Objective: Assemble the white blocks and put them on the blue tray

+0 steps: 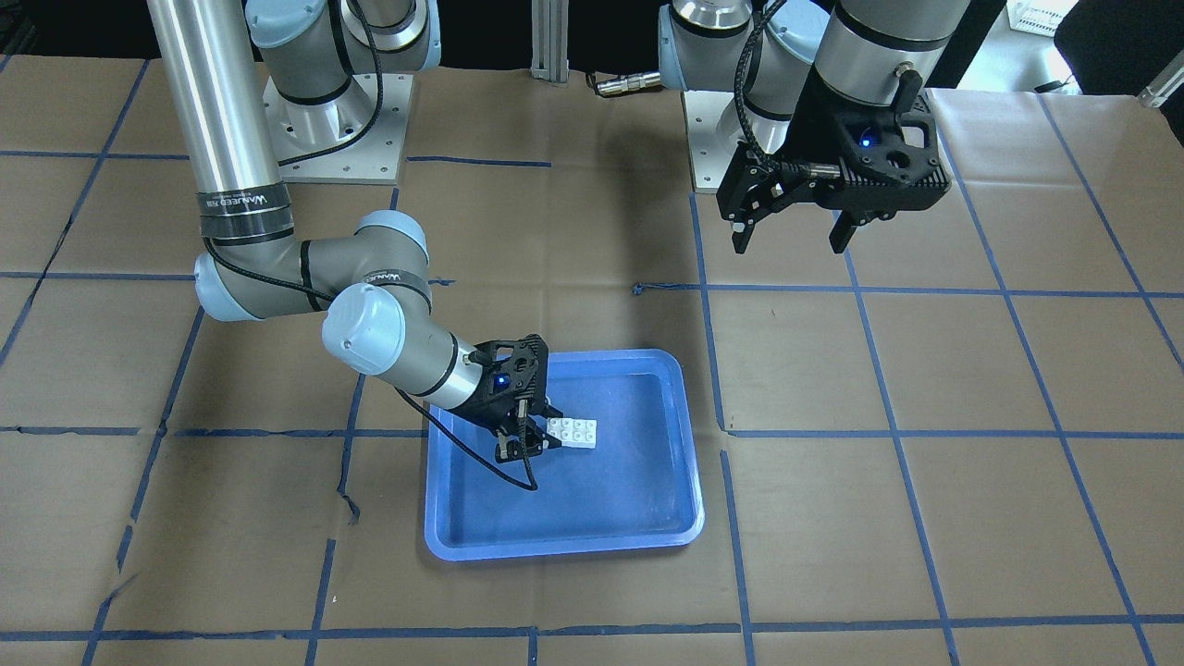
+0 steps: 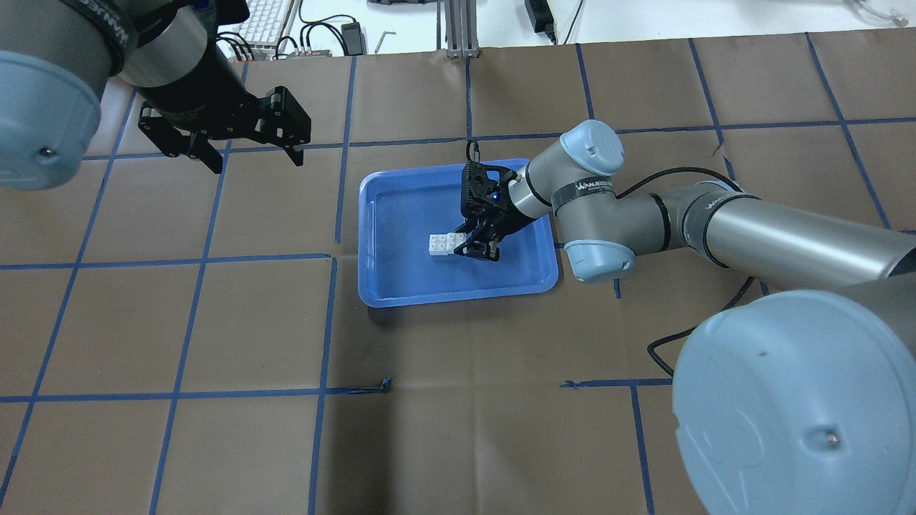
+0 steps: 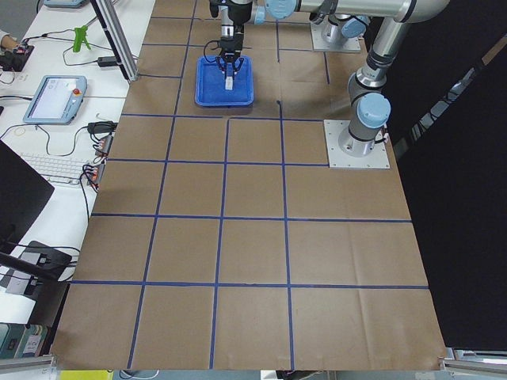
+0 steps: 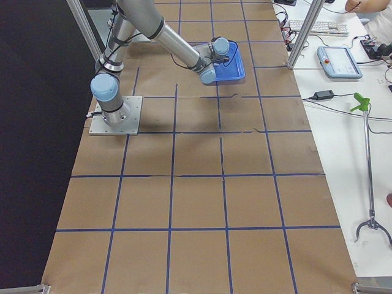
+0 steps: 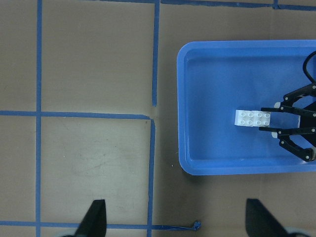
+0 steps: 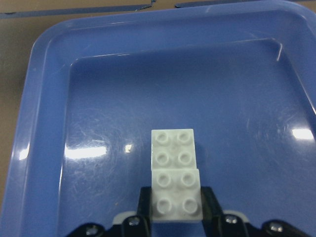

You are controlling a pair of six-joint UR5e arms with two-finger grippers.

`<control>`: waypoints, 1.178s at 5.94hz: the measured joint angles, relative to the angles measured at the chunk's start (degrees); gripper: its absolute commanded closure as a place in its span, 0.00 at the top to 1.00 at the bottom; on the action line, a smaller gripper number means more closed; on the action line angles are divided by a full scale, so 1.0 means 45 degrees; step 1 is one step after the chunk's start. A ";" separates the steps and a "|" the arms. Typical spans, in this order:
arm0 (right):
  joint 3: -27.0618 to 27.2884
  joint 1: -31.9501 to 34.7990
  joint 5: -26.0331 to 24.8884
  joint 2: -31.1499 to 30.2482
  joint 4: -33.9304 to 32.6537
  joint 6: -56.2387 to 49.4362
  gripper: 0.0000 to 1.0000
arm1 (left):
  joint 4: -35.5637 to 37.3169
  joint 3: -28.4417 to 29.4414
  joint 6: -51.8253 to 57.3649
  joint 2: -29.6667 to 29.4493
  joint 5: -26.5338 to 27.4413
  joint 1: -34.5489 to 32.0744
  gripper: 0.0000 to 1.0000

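Note:
The two white blocks [image 1: 573, 431] are joined in a row and lie on the floor of the blue tray [image 1: 564, 546]. My right gripper [image 1: 539, 441] reaches into the tray and is shut on the near block of the pair. In the right wrist view the white blocks [image 6: 174, 173] sit between my fingertips, with a black pad on each side. In the overhead view the blocks [image 2: 442, 244] lie mid-tray [image 2: 372, 214] with the right gripper [image 2: 472, 247] on their right end. My left gripper [image 2: 254, 159] is open and empty, high above the table, left of the tray.
The table is covered in brown paper with a blue tape grid [image 2: 333, 257]. Both arm bases [image 1: 333, 139] stand at the robot's edge of the table. A keyboard and cables [image 2: 265, 21] lie beyond the far edge.

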 measured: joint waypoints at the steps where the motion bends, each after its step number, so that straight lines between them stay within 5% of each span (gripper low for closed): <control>1: 0.0007 0.0000 0.0007 0.0008 0.0000 0.0000 0.42 | 0.0061 -0.0001 -0.0009 0.0006 0.0008 0.0000 0.99; 7: 0.0001 0.0000 0.0016 0.0122 -0.0026 0.0001 0.50 | 0.0119 -0.0066 -0.0014 0.0019 0.0013 -0.0019 0.99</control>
